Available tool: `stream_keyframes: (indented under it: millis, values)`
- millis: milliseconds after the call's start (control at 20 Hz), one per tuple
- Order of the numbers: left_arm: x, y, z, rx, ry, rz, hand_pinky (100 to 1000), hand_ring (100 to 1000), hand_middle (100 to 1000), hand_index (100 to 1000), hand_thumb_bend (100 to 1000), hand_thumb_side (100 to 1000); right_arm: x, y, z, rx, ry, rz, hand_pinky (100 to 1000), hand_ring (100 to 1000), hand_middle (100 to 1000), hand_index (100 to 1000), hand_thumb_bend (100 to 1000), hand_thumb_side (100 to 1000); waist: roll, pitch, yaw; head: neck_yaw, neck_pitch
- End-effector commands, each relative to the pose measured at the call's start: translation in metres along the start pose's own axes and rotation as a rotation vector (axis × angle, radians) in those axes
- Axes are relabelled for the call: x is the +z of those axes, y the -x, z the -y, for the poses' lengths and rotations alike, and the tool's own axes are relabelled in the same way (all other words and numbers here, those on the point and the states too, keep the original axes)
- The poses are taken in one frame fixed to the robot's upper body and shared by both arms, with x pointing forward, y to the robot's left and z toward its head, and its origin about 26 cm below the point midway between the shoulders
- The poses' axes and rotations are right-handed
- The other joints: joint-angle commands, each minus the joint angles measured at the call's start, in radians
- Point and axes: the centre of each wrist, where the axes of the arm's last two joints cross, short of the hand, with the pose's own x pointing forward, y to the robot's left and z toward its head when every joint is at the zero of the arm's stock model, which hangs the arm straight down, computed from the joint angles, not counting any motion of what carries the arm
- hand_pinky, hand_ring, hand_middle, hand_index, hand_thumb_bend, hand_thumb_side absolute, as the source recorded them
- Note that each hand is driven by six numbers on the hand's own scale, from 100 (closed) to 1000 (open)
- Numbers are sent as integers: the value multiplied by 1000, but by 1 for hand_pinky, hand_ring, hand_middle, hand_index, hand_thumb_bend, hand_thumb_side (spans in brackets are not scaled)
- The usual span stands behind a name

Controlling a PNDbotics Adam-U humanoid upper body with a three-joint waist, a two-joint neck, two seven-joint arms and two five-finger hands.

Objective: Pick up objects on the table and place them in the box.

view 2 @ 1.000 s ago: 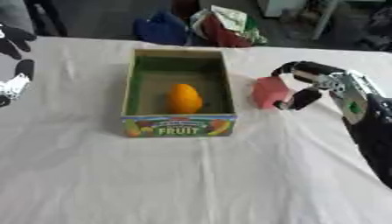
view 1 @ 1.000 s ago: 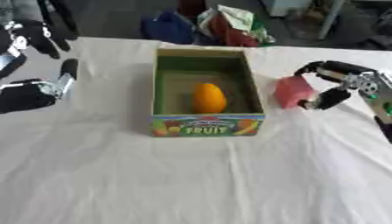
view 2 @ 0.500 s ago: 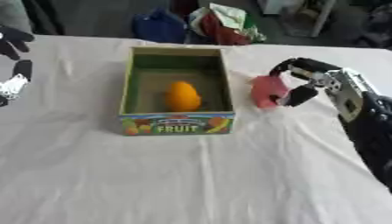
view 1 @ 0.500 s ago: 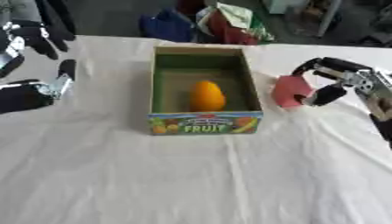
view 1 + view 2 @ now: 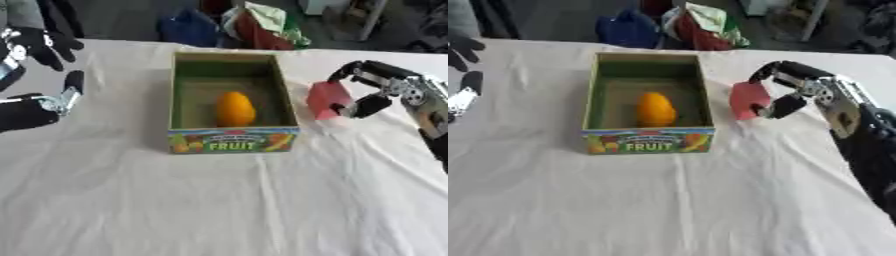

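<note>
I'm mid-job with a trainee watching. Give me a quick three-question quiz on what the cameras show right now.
1. True or false: the orange oval fruit lies inside the green cardboard box labelled FRUIT.
2. Which robot hand holds the red blocky object? A) left B) right C) neither
3. Fill in: the red object sits just outside the box's ____ wall, on the robot's own side naming.

Key
1. True; it rests on the box floor.
2. B; the right robot hand has fingers curled over the object and the thumb at its near side. The left robot hand sits at the left edge over the white tablecloth, holding nothing.
3. right.
</note>
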Motion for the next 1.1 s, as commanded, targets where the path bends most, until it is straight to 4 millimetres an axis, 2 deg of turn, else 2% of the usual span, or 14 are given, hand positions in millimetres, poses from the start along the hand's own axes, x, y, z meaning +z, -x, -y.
stream_keyframes:
  millis: [50,350,550,800,1100]
  values:
    - [1,1,-11,-29,-21,-1,645,585,611,827,100,526,11,-7,40,54,76,41,810,865,578,727,188,200,2,-16,-5,1,3]
    - [3,2,-9,-26,-12,-4,645,585,611,829,100,527,6,-40,81,100,150,155,815,864,583,732,191,183,-5,-25,-14,0,-4]
    - [2,-2,-11,-20,-19,15,646,585,611,829,100,525,-9,-63,95,112,164,217,815,864,585,734,183,183,-7,-32,-14,-11,-7]
    - [-2,-7,-12,-4,-30,42,644,584,610,829,100,526,-37,-81,89,84,140,242,812,865,588,740,164,206,-5,-37,3,-32,-9]
    - [-5,-11,-11,17,-37,58,642,582,609,829,100,528,-71,-91,62,32,123,216,809,867,613,767,155,226,1,-39,25,-49,-9]
